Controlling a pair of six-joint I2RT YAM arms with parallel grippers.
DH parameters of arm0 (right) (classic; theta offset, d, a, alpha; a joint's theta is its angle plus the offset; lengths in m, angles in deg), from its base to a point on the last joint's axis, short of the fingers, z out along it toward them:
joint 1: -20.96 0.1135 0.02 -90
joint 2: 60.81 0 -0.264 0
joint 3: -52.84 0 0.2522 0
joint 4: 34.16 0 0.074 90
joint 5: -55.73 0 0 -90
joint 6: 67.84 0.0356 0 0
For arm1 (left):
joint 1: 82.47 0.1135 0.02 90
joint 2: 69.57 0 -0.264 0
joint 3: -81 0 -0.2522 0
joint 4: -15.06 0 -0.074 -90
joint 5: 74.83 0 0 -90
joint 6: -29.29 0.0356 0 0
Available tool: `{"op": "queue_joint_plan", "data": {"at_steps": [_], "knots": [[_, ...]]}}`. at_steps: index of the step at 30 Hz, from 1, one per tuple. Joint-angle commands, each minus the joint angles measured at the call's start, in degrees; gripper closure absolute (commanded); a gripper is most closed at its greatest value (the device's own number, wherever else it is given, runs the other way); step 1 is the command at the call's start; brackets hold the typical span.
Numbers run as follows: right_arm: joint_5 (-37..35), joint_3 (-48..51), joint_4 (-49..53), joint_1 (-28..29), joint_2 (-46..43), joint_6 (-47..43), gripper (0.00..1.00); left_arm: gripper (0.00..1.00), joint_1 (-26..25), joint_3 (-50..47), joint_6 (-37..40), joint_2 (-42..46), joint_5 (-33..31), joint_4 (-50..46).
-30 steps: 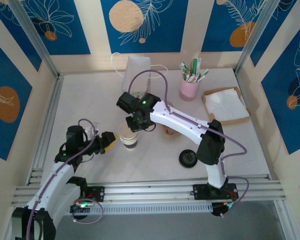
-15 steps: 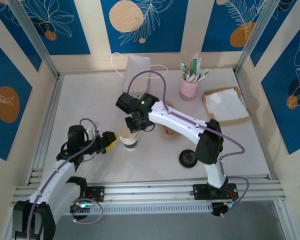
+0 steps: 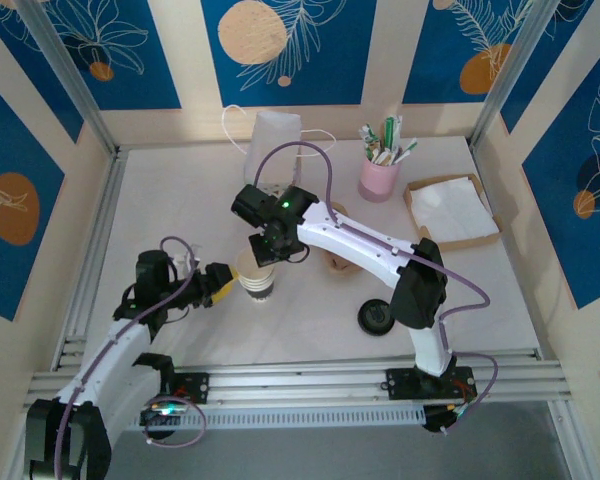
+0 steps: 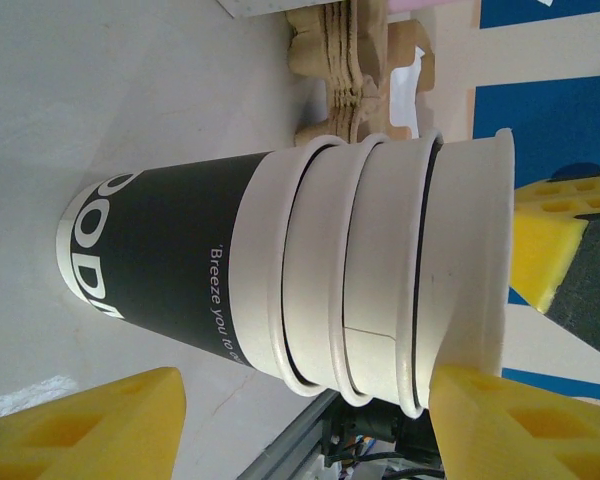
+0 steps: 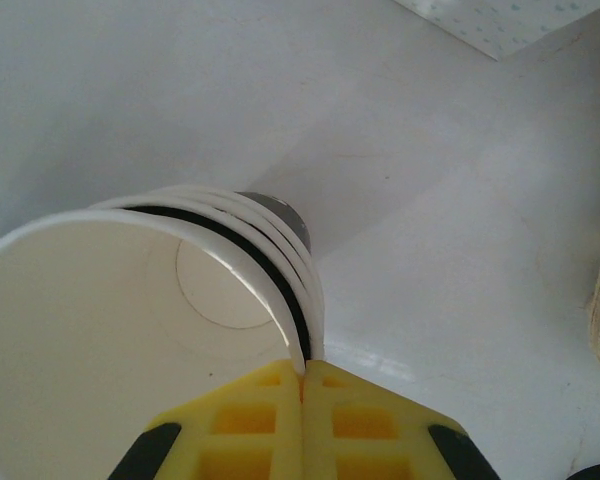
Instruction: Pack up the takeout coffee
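Early | my right gripper (image 5: 302, 385) pinches top cup (image 5: 130, 330) rim | left gripper (image 3: 220, 282) part open, empty | black lid (image 3: 376, 318) loose, cup's 4 o'clock | bagging judged pending.

L gripper (image 3: 218, 280) jaws apart, held low. R gripper (image 5: 302, 382) clamped on top cup (image 5: 100, 320) rim, arm extended.

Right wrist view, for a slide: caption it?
Right tool shut on the rim of the topmost nested paper cup.
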Motion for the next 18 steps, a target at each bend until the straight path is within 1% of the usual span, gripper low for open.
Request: {"op": "queue_joint_plan", "data": {"at_steps": [1,18], "knots": [[3.0,-1.2,-0.5,-0.3,-1.6,0.3,1.0,0.34,0.7,-0.3,0.0,0.0,1.7,1.5],[7.5,1.9,-4.4,-2.0,-5.2,1.3,1.0,0.35,0.6,0.0,0.0,1.0,1.7,0.8]]}}
